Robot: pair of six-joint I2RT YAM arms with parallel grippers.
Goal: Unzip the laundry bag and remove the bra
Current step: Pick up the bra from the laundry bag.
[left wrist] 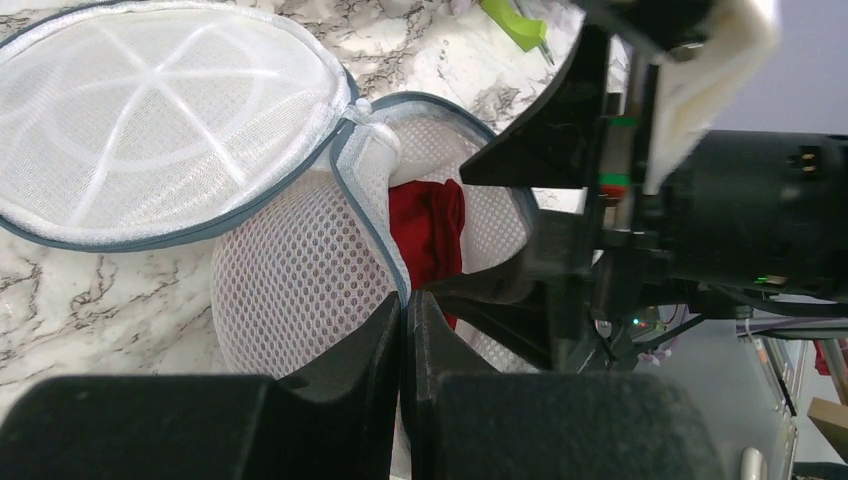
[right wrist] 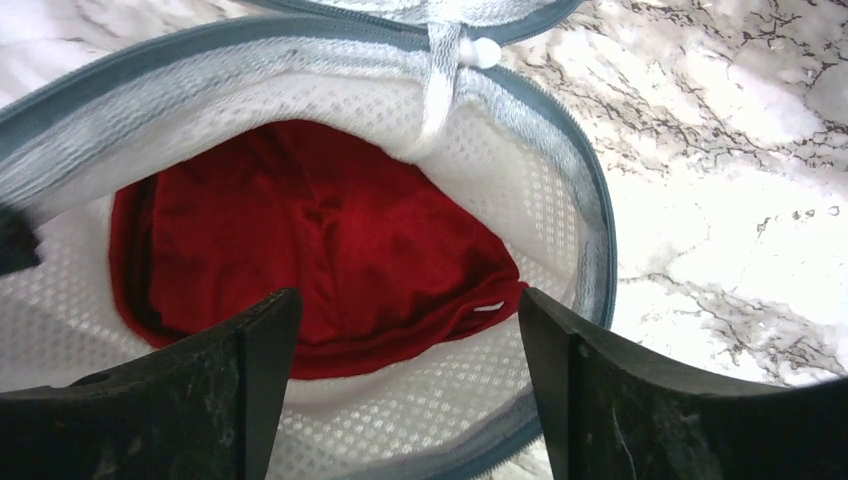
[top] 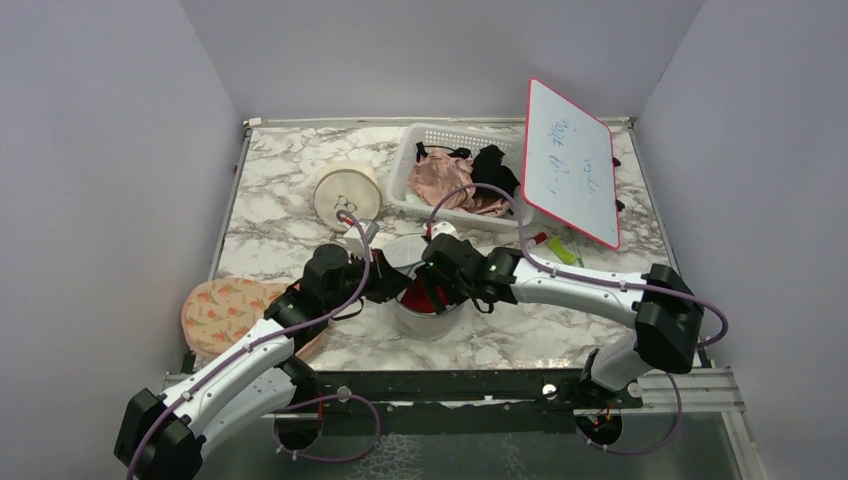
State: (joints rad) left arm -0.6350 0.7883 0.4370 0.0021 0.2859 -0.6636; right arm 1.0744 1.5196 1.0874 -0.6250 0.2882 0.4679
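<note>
Right wrist view looked straight down into the laundry bag (right wrist: 530, 170), which sat on the marble bench (right wrist: 720, 150) between the two arms, its zip undone and its lid (left wrist: 160, 120) lying flat beside it. The red bra (right wrist: 320, 250) lay bunched inside. The right tool (right wrist: 408, 300) hung over the mouth with its jaws spread wide and nothing in them, apparently lined up to reach in for the bra. The left tool (left wrist: 405, 315) was clamped tight on the bag's grey-blue rim (left wrist: 372, 225), probably to keep the soft bag from lifting or sliding. Blue handwriting on the whiteboard (top: 570, 160) was too small to read; no brand showed.
</note>
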